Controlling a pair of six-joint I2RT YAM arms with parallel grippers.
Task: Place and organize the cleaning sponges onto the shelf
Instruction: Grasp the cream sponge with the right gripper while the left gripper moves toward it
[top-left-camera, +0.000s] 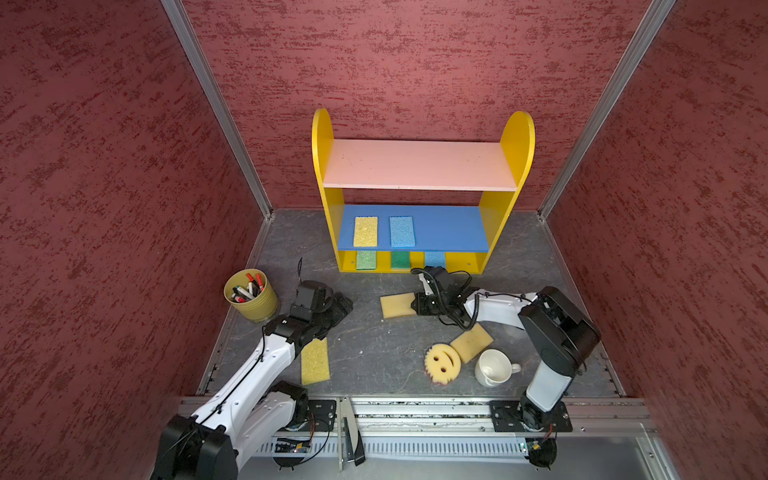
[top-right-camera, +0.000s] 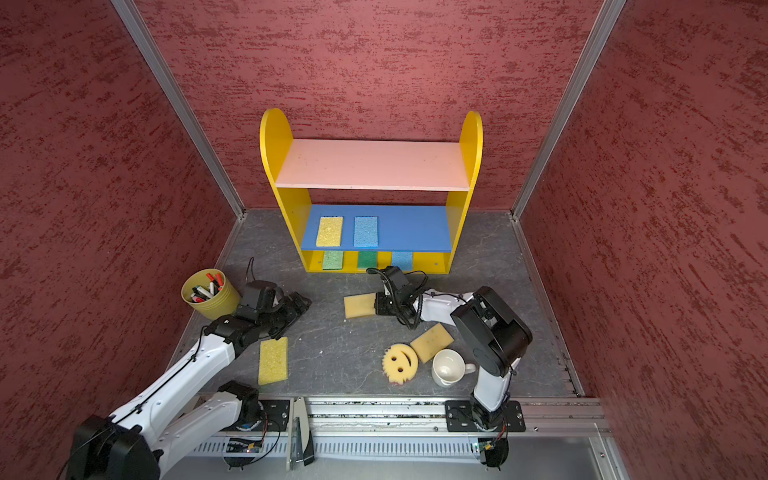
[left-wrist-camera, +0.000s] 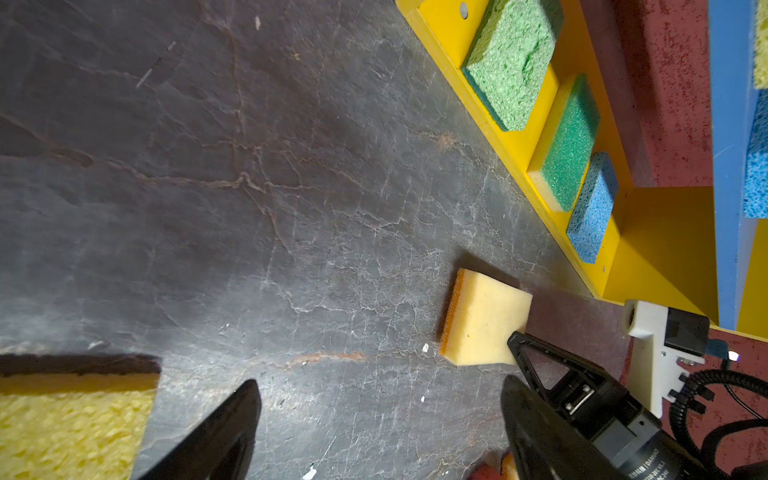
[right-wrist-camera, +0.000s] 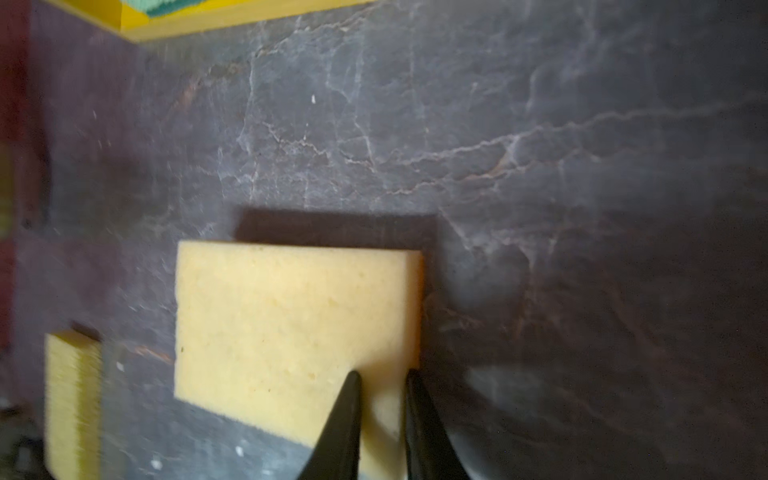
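- The shelf (top-left-camera: 517, 141) stands at the back of the counter (top-left-camera: 374, 340), with its open front facing both arms. Its pink top board (top-left-camera: 419, 164) shows open surface from side panel to side panel.
- On the shelf's blue middle board (top-left-camera: 449, 228), the yellow shelved sponge (top-left-camera: 365, 231) and the upper blue sponge (top-left-camera: 402, 231) lie flat in the left half. A gap separates them, and their long edges run front to back. The right half of the board is open surface.
- On the shelf's yellow base (top-left-camera: 469, 262), the light green sponge (top-left-camera: 366, 259), dark green sponge (top-left-camera: 400, 259) and lower blue sponge (top-left-camera: 435, 259) form a spaced row starting from the left. In both top views only their front ends show under the blue board's edge. The right end of the base is open.
- The right tool (right-wrist-camera: 382, 376) sits just in front of the shelf base, near its middle. Its jaws are clenched on one end of the tan sponge (top-left-camera: 397, 306), close to a corner.
- The tan sponge extends from the tool toward the shelf's left, roughly parallel to the front edge. An orange face shows along its underside in the left wrist view.
- The left tool (left-wrist-camera: 378, 399) is released, with its jaws wide apart over bare counter. It sits front-left of the shelf, well apart from the tan sponge.
- The coarse yellow sponge (top-left-camera: 315, 361) lies flat farther out, front-left of the shelf, with one corner under the left forearm.
- The second tan sponge (top-left-camera: 471, 342), smiley sponge (top-left-camera: 442, 362) and white mug (top-left-camera: 494, 368) cluster well in front of the shelf's right half, their edges meeting.
- The marker cup (top-left-camera: 251, 295) stands front-left of the shelf, near the counter's side edge.
- A band of open counter runs between the shelf front and that cluster.
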